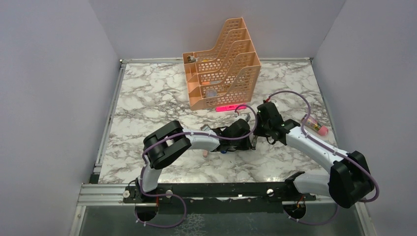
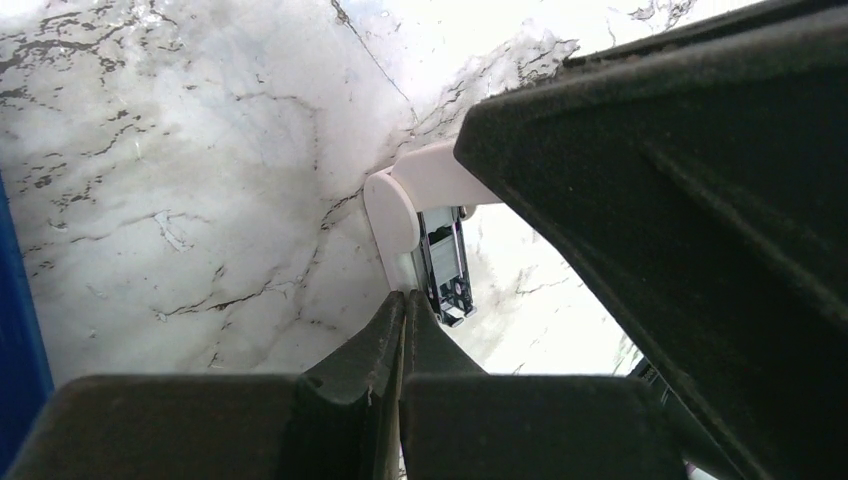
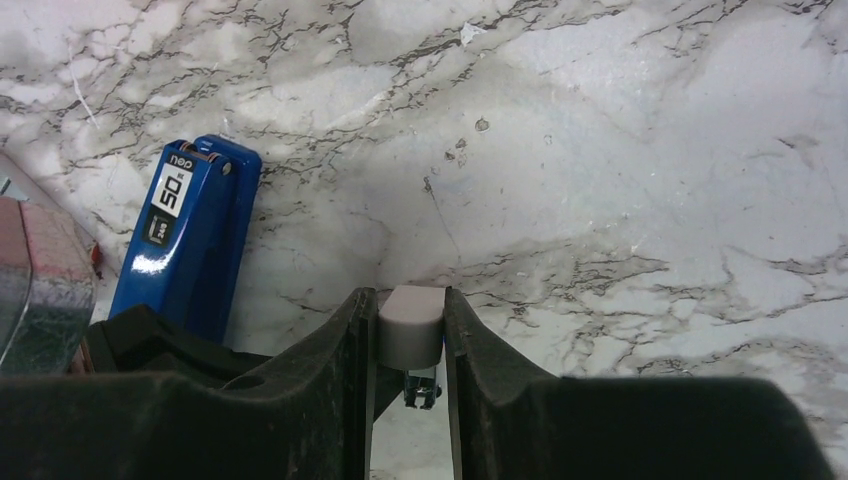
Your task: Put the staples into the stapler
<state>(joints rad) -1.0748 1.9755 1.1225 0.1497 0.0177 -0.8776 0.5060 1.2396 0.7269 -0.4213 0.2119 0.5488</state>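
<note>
Left end effector: closed, fingers pressed together with nothing seen between them, low over the marble worktop near its middle.
Box of staples: a blurred, red-topped box at the left edge of the right wrist view, just beside the stapler.
Stapler: blue, lying flat on the worktop, its near end hidden behind the left arm's black end effector; from above it is almost entirely covered by that arm.
White piece: small and round-ended, with a metal part under it, just ahead of the left fingertips.
Right end effector: clamped on the white piece, meeting the left one tip to tip.
Orange rack: upright at the back.
Pink bar: flat on the worktop at the rack's front edge.
</note>
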